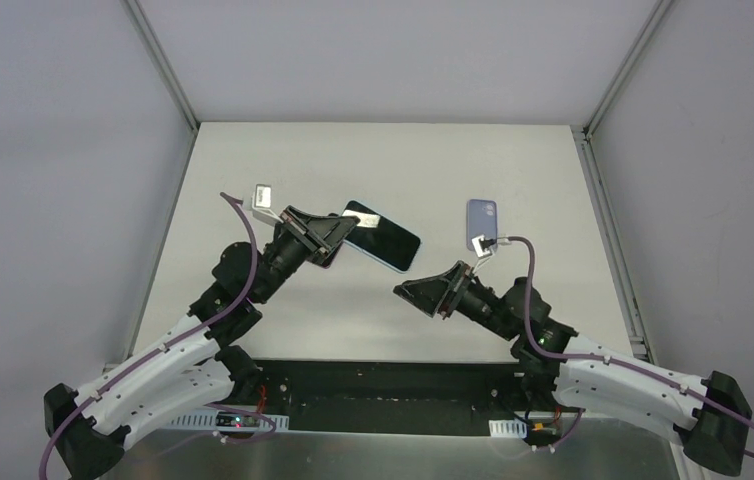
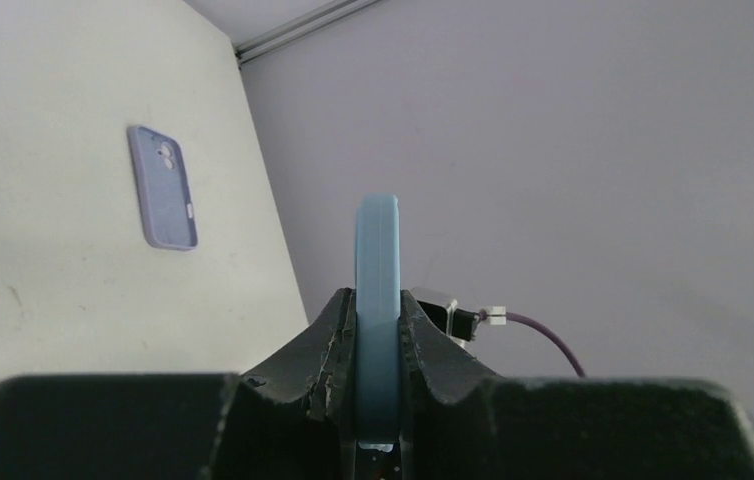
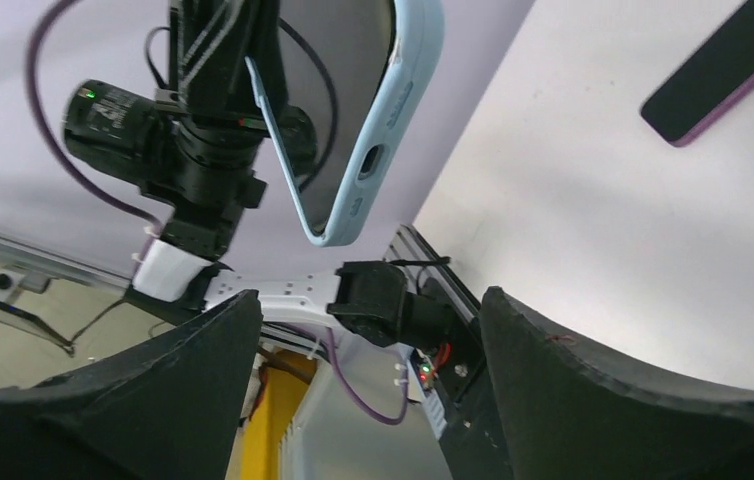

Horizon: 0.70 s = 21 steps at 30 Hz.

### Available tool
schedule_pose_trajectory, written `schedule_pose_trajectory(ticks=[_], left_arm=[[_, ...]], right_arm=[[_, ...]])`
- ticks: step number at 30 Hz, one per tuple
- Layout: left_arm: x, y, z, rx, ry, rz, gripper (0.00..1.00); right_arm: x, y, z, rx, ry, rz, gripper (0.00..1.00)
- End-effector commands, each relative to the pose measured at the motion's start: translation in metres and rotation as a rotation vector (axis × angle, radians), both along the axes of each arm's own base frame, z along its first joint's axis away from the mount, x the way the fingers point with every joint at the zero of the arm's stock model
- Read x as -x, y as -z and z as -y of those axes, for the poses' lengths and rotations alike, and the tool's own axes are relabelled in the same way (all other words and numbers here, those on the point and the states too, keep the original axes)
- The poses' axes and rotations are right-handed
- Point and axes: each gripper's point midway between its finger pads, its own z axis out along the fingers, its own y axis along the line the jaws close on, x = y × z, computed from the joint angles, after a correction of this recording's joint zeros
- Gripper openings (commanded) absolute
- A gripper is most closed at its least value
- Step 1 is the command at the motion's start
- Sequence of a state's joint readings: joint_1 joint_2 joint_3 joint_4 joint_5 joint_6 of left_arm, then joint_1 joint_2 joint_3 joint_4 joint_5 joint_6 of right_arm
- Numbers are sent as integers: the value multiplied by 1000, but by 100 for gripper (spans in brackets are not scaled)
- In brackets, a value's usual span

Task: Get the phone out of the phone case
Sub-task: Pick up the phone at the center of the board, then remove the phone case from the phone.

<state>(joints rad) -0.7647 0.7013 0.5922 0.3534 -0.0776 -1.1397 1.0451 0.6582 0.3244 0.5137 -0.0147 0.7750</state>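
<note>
nothing is done yet: the phone (image 1: 383, 238) sits in its blue case (image 2: 377, 260), pinched on edge by the left gripper (image 2: 378, 312), while the right gripper (image 3: 368, 300), spread wide, hangs near its free end, not touching.

The white table (image 1: 253, 180) bears a lilac phone case (image 1: 483, 222) and a purple-edged dark slab (image 3: 723, 70).

Phone (image 1: 383, 238) left of tabletop case (image 1: 483, 222)

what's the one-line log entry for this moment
left tool: shut on blue-cased phone, held off table | right tool: open, empty, short of phone | lavender case: flat on table
</note>
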Motion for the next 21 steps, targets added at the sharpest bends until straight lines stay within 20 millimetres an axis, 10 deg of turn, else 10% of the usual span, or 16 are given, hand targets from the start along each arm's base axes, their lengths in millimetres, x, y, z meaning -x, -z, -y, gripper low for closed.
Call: schedule_pose_trajectory(ticks=[1, 8, 21], left_arm=[[12, -58, -5, 235, 42, 93, 0], [10, -58, 0, 284, 63, 73, 0], [6, -55, 0, 322, 58, 44, 0]], right_arm=[[5, -53, 2, -207, -37, 88, 78], [2, -70, 5, -296, -32, 113, 55], [-8, -80, 6, -378, -16, 79, 44]])
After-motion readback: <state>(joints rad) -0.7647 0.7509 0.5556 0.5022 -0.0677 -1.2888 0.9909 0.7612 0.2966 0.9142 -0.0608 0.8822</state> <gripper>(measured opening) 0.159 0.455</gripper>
